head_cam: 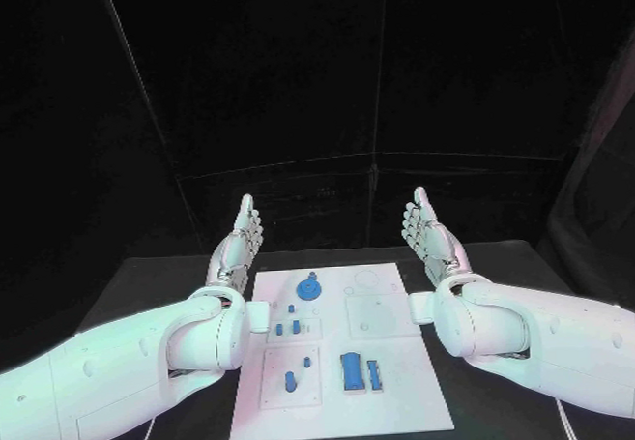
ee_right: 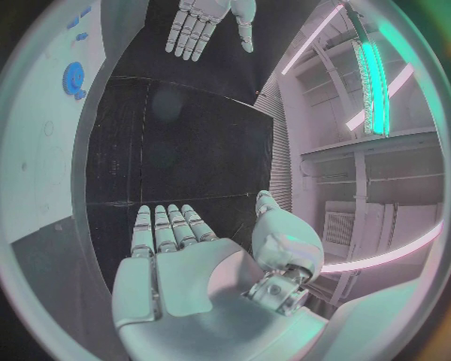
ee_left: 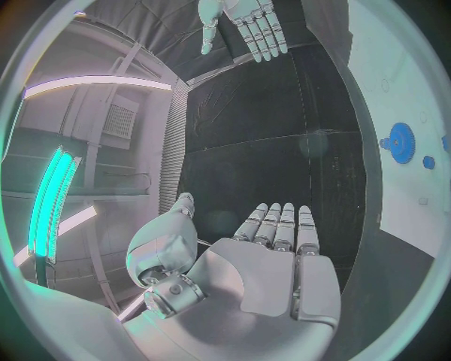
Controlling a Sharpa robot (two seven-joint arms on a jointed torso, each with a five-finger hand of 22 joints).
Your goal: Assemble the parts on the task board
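Note:
The white task board (head_cam: 345, 413) lies in the middle of the black table. On it sit a round blue gear-like part (head_cam: 309, 288), small blue pegs (head_cam: 292, 326), a blue block (head_cam: 352, 371) and a slim blue piece (head_cam: 290, 381). My left hand (head_cam: 238, 240) is raised flat beside the board's far left corner, fingers straight and together, holding nothing. My right hand (head_cam: 430, 231) mirrors it by the far right corner, also holding nothing. The left wrist view shows my left palm (ee_left: 273, 263), the blue gear (ee_left: 402, 142) and the right hand (ee_left: 249, 26). The right wrist view shows my right palm (ee_right: 183, 263), the gear (ee_right: 74, 78) and the left hand (ee_right: 202, 22).
Bare black table (head_cam: 167, 283) lies on either side of the board and beyond it, between the two hands. A dark backdrop (head_cam: 369, 83) rises behind the table's far edge.

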